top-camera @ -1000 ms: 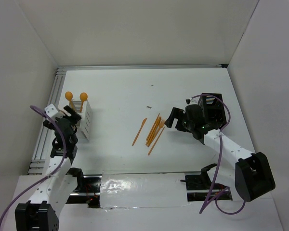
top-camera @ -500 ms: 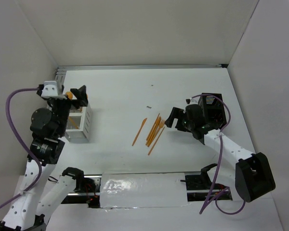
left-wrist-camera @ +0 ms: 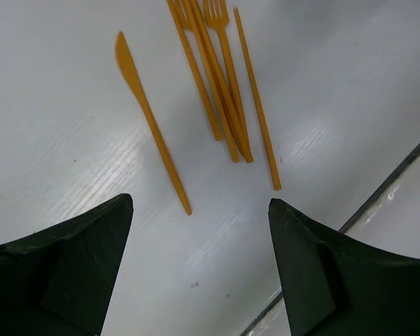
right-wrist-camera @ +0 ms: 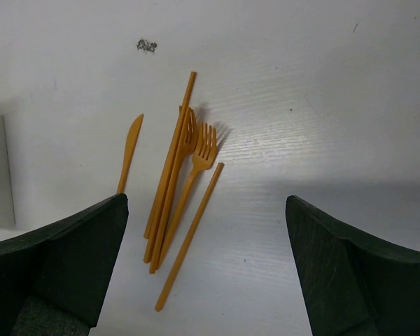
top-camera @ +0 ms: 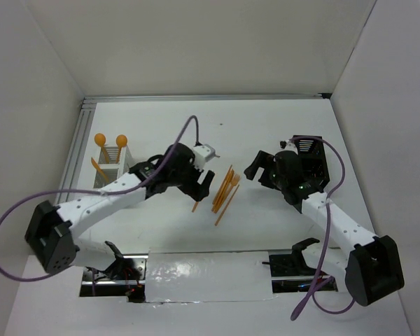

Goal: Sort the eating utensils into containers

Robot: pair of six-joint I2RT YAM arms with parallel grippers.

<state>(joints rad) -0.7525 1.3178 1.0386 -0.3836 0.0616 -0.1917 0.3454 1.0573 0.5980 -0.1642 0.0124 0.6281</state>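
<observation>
from above: a glossy white table [top-camera: 161,126] boxed in by plain white walls [top-camera: 196,49]. the white slotted caddy [top-camera: 110,159] stands far left with two round-bowled orange spoons [top-camera: 121,140] upright in it. the black caddy [top-camera: 315,155] sits at right, partly hidden behind the right arm [top-camera: 336,217]. loose orange utensils [top-camera: 226,190] lie mid-table. the left claw [top-camera: 204,185] hangs over the pile's left edge.

left wrist: a thin, flat plastic knife [left-wrist-camera: 148,115] lies just beside the bundle [left-wrist-camera: 220,84]; fingers [left-wrist-camera: 70,266] are spread wide and empty.

right wrist: a pronged fork [right-wrist-camera: 204,145] lies in the bundle, with a dark speck [right-wrist-camera: 146,46] beyond it. the right claw [right-wrist-camera: 206,201] gapes wide, holding nothing.
</observation>
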